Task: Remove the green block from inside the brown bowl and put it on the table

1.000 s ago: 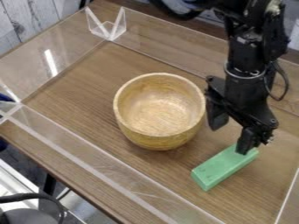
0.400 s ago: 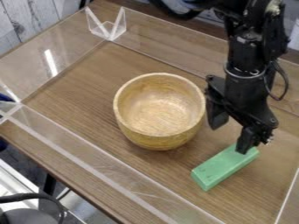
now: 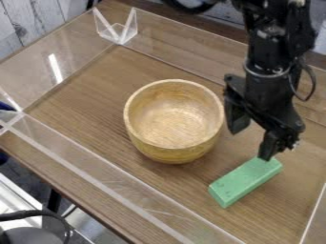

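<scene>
- the green block (image 3: 247,181) lies flat on the table (image 3: 114,86), out of the bowl, to the lower right of it near the front right part of the tabletop.
- the block sits at a slant, its long axis running from lower left to upper right; it is near the brown bowl (image 3: 174,119) but not touching it.
- the brown bowl stands upright near the middle of the table, a round light tan wooden bowl with thick walls and grain showing inside; its hollow holds nothing.
- the gripper (image 3: 254,133) hangs just above the upper right end of the block, pointing straight down from the black arm (image 3: 274,48).
- its black fingers (image 3: 272,143) are spread apart and clasp nothing; no tabletop shows between the lower fingertip and the block, as the two overlap in view.
- the gripper is just to the right of the bowl's rim, close beside it, with no contact visible.
- low clear acrylic walls (image 3: 76,152) edge the table on the near left and far sides.
- a clear acrylic corner piece (image 3: 117,27) stands at the far left end of the table, well apart from bowl and block.
</scene>
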Motion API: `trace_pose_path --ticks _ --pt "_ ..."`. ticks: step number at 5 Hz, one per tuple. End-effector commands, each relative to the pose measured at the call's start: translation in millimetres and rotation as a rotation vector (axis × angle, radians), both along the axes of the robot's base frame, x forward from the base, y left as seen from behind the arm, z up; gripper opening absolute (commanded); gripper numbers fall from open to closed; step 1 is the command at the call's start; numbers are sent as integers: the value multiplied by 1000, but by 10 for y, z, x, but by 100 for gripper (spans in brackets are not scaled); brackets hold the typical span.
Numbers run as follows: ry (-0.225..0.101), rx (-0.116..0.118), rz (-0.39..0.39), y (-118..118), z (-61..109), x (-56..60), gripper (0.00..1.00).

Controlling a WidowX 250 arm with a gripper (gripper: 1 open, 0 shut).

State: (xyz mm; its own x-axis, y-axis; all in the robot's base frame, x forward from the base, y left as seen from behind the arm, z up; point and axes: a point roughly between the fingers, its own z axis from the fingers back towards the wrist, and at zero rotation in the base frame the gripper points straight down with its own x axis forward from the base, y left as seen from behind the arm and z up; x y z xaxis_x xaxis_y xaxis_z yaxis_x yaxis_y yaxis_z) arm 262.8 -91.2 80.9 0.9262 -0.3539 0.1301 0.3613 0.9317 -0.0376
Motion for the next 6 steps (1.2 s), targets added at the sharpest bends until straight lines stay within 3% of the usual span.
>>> trace_pose_path --ticks 1,2,3,4,5,6 --pt "-125 -12 44 100 441 121 100" --pt "-172 6 100 263 740 194 100" --pt "-188 22 168 466 852 391 100" --pt "-166 22 162 412 658 398 0" --pt "-137 24 151 361 440 430 0" --pt "-85 26 135 314 204 488 0"
